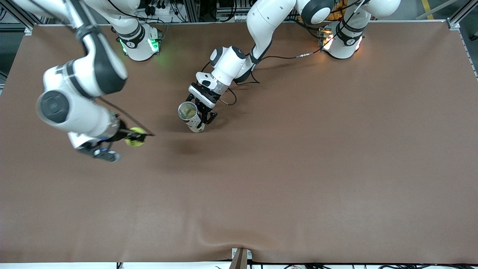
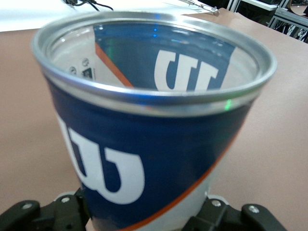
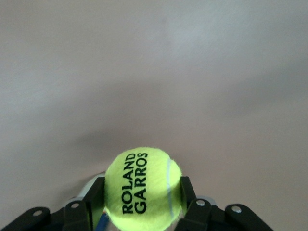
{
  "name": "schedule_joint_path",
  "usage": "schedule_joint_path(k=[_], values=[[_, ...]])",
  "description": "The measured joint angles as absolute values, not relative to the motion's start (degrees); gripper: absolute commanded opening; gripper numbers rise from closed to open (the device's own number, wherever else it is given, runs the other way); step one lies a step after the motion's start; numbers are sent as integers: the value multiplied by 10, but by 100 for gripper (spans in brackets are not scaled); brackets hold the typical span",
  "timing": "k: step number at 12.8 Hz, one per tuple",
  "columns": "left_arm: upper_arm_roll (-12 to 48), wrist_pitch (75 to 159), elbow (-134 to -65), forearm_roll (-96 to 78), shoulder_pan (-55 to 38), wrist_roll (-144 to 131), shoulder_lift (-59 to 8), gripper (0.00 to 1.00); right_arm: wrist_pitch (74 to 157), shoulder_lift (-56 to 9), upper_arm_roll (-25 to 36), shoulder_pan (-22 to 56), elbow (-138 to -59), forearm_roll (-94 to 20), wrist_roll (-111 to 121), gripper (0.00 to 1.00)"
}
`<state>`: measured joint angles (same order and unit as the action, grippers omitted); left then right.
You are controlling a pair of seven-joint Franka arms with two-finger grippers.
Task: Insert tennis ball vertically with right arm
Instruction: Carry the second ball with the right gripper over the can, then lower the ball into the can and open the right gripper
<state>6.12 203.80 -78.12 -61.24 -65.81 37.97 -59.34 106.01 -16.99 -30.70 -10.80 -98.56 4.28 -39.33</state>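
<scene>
Yellow tennis ball (image 3: 143,188) in right gripper (image 1: 135,136); left gripper (image 1: 203,120) clamps can (image 1: 190,116).

The tennis ball (image 3: 143,188) is yellow-green with black lettering and a pale seam, the can (image 2: 144,125) is dark blue with white lettering, an orange stripe and a silver rim, and the table (image 1: 298,168) is plain brown.

Big table (image 1: 298,179) covered edge to edge in plain brown matte sheet, slight wrinkle at edge nearest front camera. Aluminium frame rails (image 1: 453,22) at corners. Cable clutter and grey floor (image 1: 429,9) past top edge. Soft overhead light, faint shadows on cover.
</scene>
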Motion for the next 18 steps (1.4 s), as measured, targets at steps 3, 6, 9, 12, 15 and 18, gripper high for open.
schedule_joint_path(k=[3,6,9,12,15,18], values=[[61,2038,-781,-612,-658,380,-594,77,1039,-169,-352,-82,-986,43,-499,0],[61,2038,-781,-612,-658,380,-594,77,1006,-169,-356,-22,-988,43,-561,0],[61,2038,-781,-612,-658,380,-594,77,979,-169,-356,15,-988,44,-588,0],[61,2038,-781,-612,-658,380,-594,77,976,-169,-354,20,-988,46,-592,0],[61,2038,-781,-612,-658,380,-594,77,980,-171,-348,19,-988,57,-592,0],[61,2038,-781,-612,-658,380,-594,77,988,-173,-347,19,-989,58,-592,0]])
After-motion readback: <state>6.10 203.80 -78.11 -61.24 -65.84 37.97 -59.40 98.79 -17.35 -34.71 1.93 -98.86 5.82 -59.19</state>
